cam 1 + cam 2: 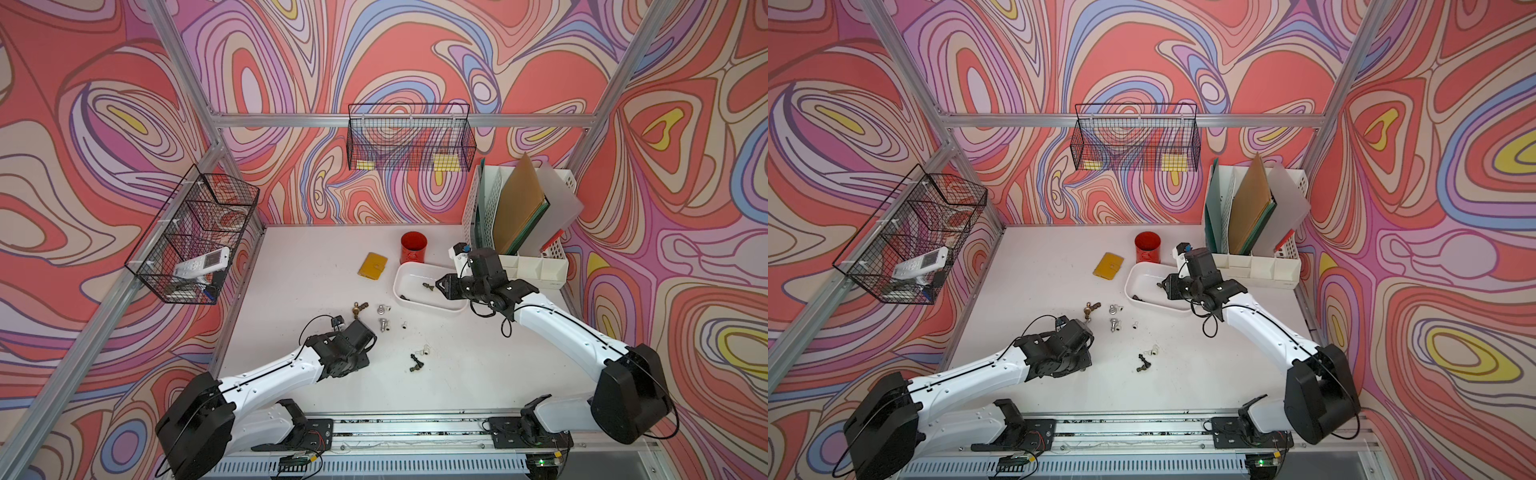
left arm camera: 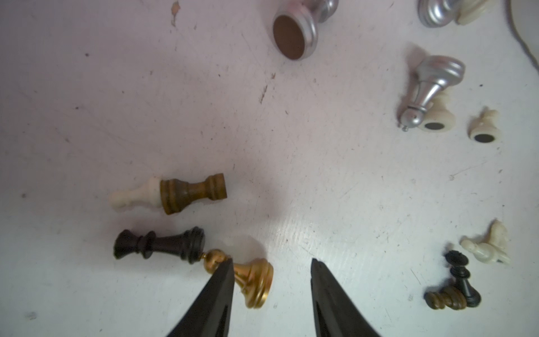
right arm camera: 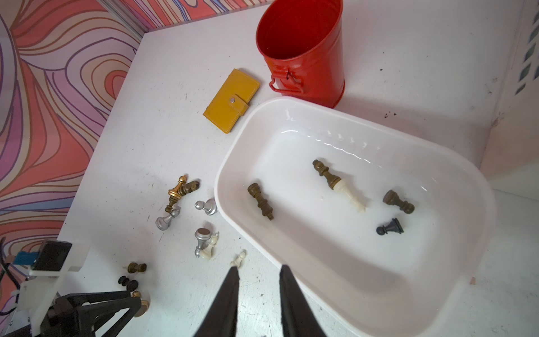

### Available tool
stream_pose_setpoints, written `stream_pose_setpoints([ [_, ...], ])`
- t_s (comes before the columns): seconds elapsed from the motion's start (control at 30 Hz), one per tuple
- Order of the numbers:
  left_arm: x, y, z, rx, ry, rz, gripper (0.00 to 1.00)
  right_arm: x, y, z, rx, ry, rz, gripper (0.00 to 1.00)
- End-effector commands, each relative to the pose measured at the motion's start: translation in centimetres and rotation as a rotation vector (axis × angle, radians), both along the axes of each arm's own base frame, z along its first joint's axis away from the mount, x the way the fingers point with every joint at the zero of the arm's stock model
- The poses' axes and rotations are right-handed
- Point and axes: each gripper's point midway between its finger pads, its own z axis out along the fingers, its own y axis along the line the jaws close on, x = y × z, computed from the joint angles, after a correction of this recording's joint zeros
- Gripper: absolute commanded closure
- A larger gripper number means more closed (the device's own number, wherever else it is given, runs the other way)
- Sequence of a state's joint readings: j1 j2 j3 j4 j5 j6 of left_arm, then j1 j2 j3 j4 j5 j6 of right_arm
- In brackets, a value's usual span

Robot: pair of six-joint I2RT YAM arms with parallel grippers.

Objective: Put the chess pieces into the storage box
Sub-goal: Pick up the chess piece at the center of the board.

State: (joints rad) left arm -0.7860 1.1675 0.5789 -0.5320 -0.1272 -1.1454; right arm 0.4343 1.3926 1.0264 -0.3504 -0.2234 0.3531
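One white, scuffed bench (image 1: 457, 386) carries everything. Towards its far right corner sits the single storage box (image 3: 335, 262), a smooth white plastic tub with rounded corners. It is just beside one red metal cup (image 3: 303, 49) and near one yellow stitched wallet (image 3: 232, 100).

There are two pincers. The right gripper (image 3: 258, 270) hangs at the box's rim, fingers slightly apart and pinching nothing. The left gripper (image 2: 271, 262) is spread, one finger across a brass-gold pawn (image 2: 253, 280).

Five chess pieces (image 3: 389, 227) lie in the box (three brown, one cream, one black). Over a dozen more turned figures lie toppled mid-bench.
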Motion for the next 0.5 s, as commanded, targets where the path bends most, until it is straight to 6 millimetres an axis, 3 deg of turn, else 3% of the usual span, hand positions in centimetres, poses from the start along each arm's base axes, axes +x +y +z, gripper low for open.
stream_pose_setpoints([
  [0.0,-1.0,1.5,-0.8,0.045,0.028,0.03,0.52,0.3,0.5,0.1,0.014,-0.003,0.014,0.73],
  [0.13,-1.8,2.0,-1.4,0.04,0.051,0.05,0.52,0.4,0.7,0.0,0.021,0.0,0.021,0.73],
  [0.47,-1.4,1.2,-2.0,0.051,0.061,0.002,0.52,0.5,1.1,-0.8,0.022,0.019,0.032,0.73],
])
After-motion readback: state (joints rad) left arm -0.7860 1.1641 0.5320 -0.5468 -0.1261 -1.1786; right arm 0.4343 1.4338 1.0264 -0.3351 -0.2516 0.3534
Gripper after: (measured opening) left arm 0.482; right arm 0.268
